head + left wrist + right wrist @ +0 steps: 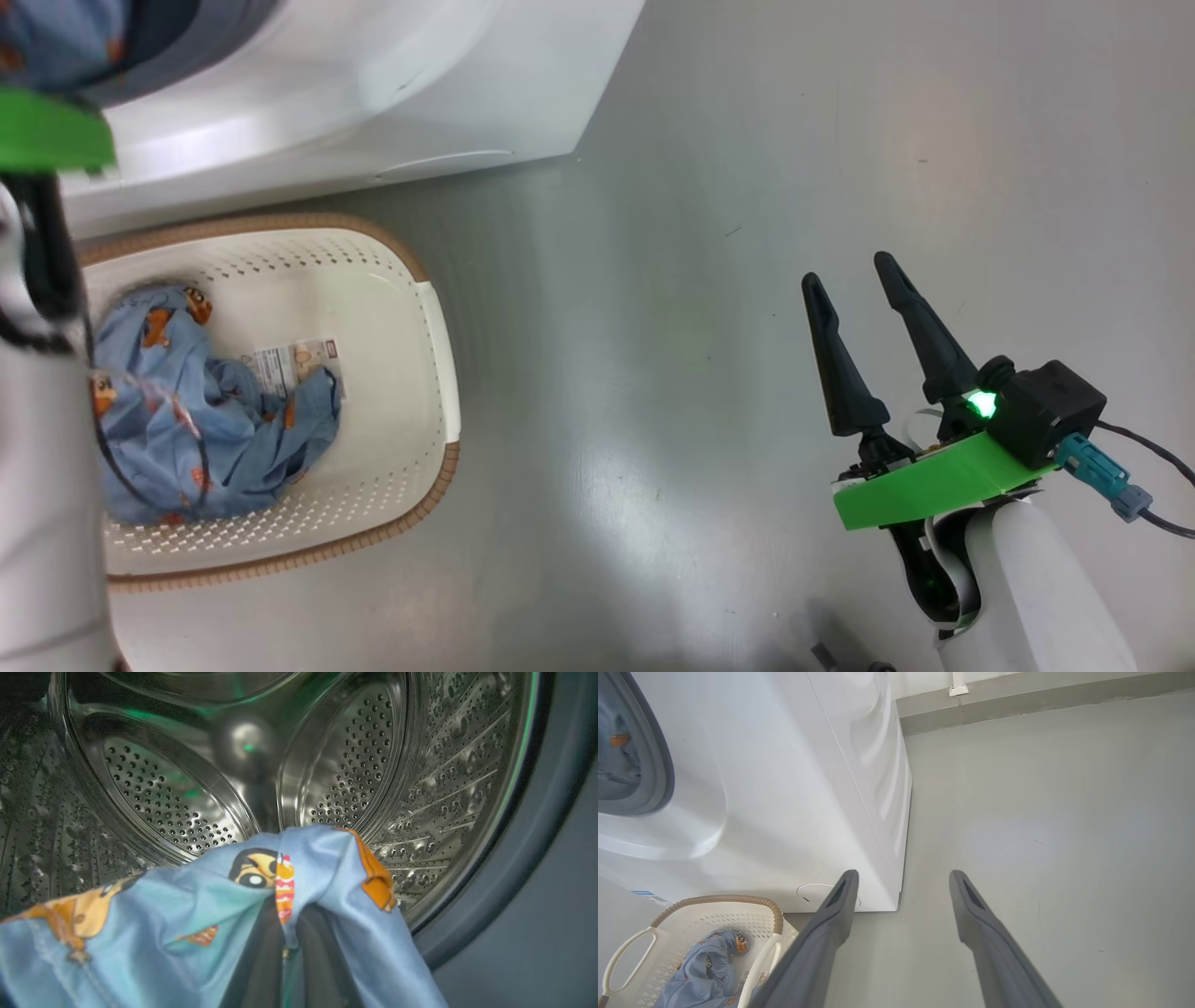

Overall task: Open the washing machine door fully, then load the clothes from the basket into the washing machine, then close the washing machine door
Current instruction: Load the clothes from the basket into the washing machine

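The left gripper (pixel 287 924) sits at the washer's (pixel 373 84) mouth, pinching a blue garment (pixel 187 905) that tents over its fingers and trails toward 6 o'clock in the wrist view. The drum (pixel 177 807) is open ahead and the gasket (pixel 528 849) is at 3 o'clock. If it lets go here, I judge the low tail could lie across the gasket, slide out to the floor (pixel 747 140), or be caught by the door later. Cloth wrapped round the fingers might also cling and be dragged back out on the retreat. A thin cable (pixel 191 448) loops over the clothes (pixel 215 420) in the basket (pixel 392 448), at 8 o'clock in the head view, and could snag them. The right gripper (pixel 847 270) hangs spread and empty over the floor at 4 o'clock. For writing, there is a sticker (pixel 294 364) on the basket's bottom and a blue label (pixel 644 895) low on the washer (both too small to read). The garment carries cartoon figures but no legible words.
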`<state>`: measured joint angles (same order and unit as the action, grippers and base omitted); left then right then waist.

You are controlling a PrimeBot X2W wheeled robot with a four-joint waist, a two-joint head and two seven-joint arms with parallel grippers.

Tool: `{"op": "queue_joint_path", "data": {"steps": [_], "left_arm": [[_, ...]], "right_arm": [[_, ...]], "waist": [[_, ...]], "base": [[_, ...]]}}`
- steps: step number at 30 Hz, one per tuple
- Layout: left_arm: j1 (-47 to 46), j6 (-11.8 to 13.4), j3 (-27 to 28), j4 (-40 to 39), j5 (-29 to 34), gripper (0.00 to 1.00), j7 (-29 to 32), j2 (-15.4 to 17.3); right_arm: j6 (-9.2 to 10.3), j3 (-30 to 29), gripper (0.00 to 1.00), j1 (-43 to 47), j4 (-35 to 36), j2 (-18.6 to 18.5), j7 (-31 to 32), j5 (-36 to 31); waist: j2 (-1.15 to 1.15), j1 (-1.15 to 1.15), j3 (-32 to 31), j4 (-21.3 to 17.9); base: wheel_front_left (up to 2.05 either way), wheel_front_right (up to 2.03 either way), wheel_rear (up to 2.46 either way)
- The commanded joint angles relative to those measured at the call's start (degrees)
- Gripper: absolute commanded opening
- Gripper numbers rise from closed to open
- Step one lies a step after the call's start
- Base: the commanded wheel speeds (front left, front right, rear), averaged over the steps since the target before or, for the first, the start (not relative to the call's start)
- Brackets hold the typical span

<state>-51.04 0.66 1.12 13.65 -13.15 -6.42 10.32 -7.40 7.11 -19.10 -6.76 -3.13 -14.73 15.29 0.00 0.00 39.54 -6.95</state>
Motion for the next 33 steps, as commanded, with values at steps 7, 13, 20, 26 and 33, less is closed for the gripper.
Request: {"op": "queue_joint_path", "data": {"steps": [7,13,20,26,33], "left_arm": [[-10.6,-1.4,0.1,6.6,0.6,0.00,2.3,4.3],[-16.6,-2.4,-0.1,14.6,0.0,0.00,3.1,5.8],[-21.9,-3.3,-0.6,19.5,0.0,0.00,1.8,7.0],[-28.1,-4.6,-2.4,22.6,0.8,0.00,-1.1,7.9],[-34.9,-5.9,-4.2,26.7,1.9,0.00,-5.1,9.6]], "right_arm": [[-0.09,1.6,1.00,1.2,1.5,0.2,-0.3,1.5],[-0.09,1.6,1.00,1.1,1.7,0.2,-0.3,2.0],[-0.09,2.1,1.00,0.9,2.0,0.2,-0.3,2.6],[-0.09,2.6,1.00,0.9,2.3,0.2,-0.3,3.1],[-0.09,3.0,1.00,0.8,2.5,0.2,-0.3,3.4]], "waist": [[0.00,0.00,1.6,-1.0],[0.00,0.00,3.9,-1.8],[0.00,0.00,6.6,-2.3],[0.00,0.00,8.8,-2.5],[0.00,0.00,9.9,-3.2]], "base": [[0.00,0.00,0.00],[0.00,0.00,0.00],[0.00,0.00,0.00],[0.00,0.00,0.00],[0.00,0.00,0.00]]}}
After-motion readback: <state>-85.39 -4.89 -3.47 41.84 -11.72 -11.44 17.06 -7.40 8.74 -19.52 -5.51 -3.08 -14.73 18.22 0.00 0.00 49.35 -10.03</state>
